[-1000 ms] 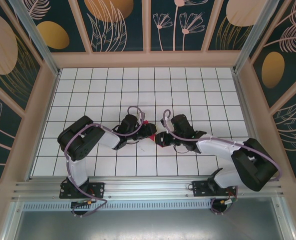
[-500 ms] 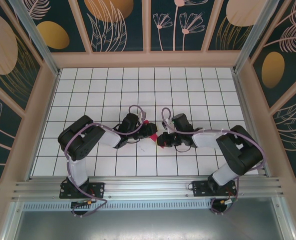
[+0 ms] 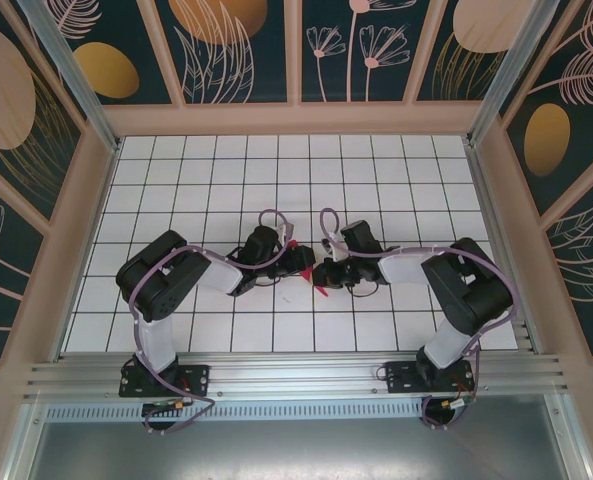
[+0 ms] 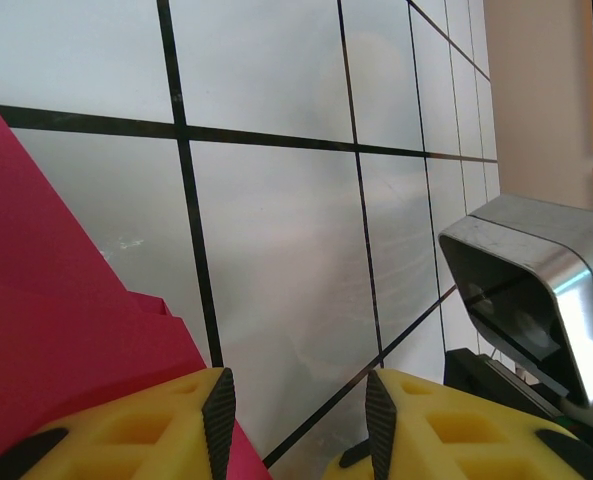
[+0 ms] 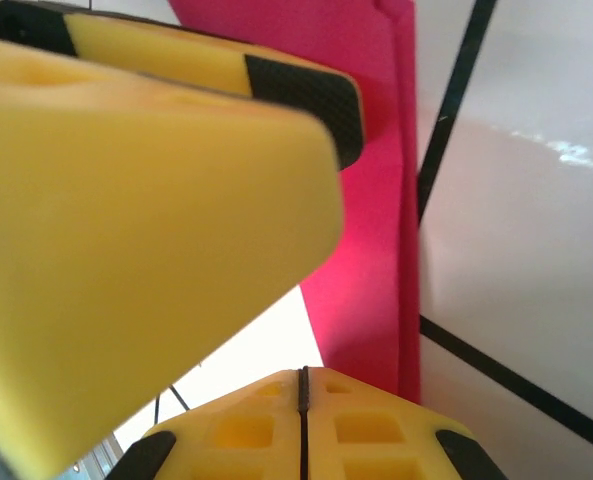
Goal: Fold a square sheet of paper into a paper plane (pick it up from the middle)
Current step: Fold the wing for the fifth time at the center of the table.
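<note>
Arms bent inward over the paper [image 3: 317, 291].
Overhead, left hand [image 3: 301, 262] and right hand [image 3: 326, 272] nearly met mid-worktop [image 3: 226, 180]. Left wrist: fingers [image 4: 126, 440] stood apart, paper [image 4: 56, 330] beside one. Right wrist: fingers [image 5: 236, 440] pressed together, gripping nothing, paper [image 5: 366, 150] beyond.

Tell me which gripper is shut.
The right gripper: its yellow fingers meet with no gap. The left gripper has bare table showing between its fingers.

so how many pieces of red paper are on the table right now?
1. A folded red sheet lies on the table between the left arm and right arm, partly under their fingers; any other scrap beneath would be hidden.
</note>
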Controlling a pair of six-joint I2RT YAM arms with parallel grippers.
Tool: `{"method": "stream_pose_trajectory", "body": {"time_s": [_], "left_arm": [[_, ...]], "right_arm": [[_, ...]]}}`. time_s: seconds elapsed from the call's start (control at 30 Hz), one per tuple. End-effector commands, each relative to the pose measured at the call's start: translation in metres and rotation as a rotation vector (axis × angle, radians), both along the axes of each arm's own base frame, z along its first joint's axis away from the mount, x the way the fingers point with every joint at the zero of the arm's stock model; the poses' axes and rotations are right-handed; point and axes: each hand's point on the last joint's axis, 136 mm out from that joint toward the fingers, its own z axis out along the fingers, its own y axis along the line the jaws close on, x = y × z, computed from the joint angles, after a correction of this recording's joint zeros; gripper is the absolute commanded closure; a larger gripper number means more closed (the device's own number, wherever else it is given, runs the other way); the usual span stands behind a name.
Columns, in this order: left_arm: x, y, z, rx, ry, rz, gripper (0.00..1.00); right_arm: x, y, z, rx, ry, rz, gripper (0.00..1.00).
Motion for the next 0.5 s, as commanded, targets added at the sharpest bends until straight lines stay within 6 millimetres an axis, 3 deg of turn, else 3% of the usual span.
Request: {"method": "stream_pose_trajectory", "body": {"time_s": [0.0, 0.27, 0.47], "left_arm": [[-0.016, 0.016, -0.042, 0.125, 0.099, -0.008, 0.57], [-0.016, 0.017, -0.045, 0.141, 0.104, -0.007, 0.58], [-0.016, 0.018, -0.046, 0.149, 0.107, -0.003, 0.58]], "right_arm": [[-0.001, -0.01, -0.013, -0.038, 0.024, -0.007, 0.92], [-0.018, -0.022, -0.036, -0.08, 0.078, -0.011, 0.92], [-0.024, -0.022, -0.03, -0.062, 0.083, 0.002, 0.92]]}}
